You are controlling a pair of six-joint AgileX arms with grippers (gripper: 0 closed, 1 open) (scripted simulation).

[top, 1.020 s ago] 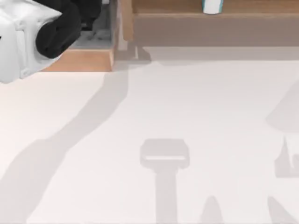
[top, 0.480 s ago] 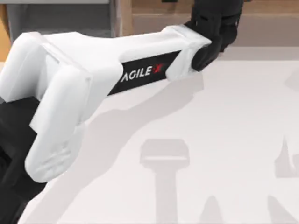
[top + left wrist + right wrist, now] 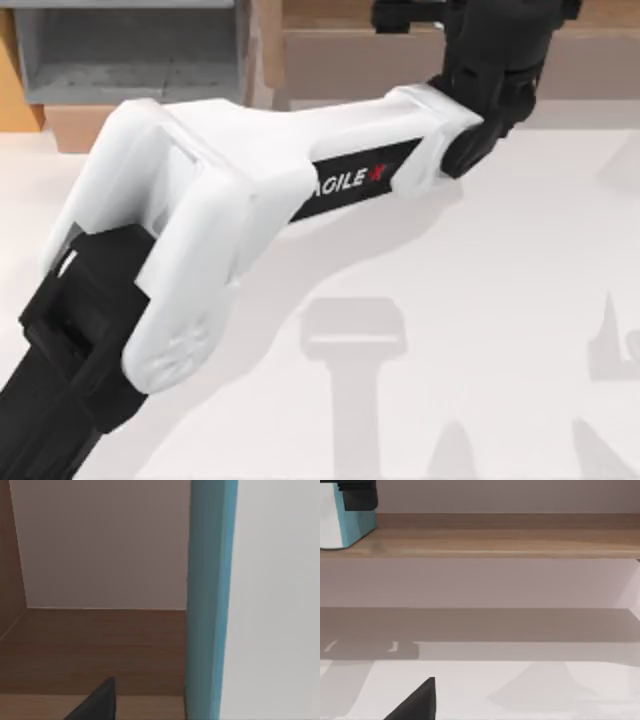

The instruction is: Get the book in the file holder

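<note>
Where the long brown shelf [image 3: 495, 540] runs across the upper part of the right wrist view, stands upright at the upper left corner: the book [image 3: 340, 522], teal cover and white pages, bottom edge on the wood. Right on top of the book, a black block, the left gripper [image 3: 359, 494], touching its upper part. Cannot tell if that grip is wide or tight.

Seen very close in the left wrist view: same book, teal cover [image 3: 207, 600] down the middle, white pages to the right, brown shelf boards to the left.

Stretched across the top view from lower left to upper right: the left arm [image 3: 250, 200] (white, with a black label), black end over the shelf at the top edge.

Sitting in the upper left corner of the top view: the file holder [image 3: 130, 50], grey walls, tan front, well apart from the book.

Low over the white table [image 3: 500, 300], facing the shelf: the right gripper [image 3: 415, 705], far from the book. Cannot tell its grip either.
</note>
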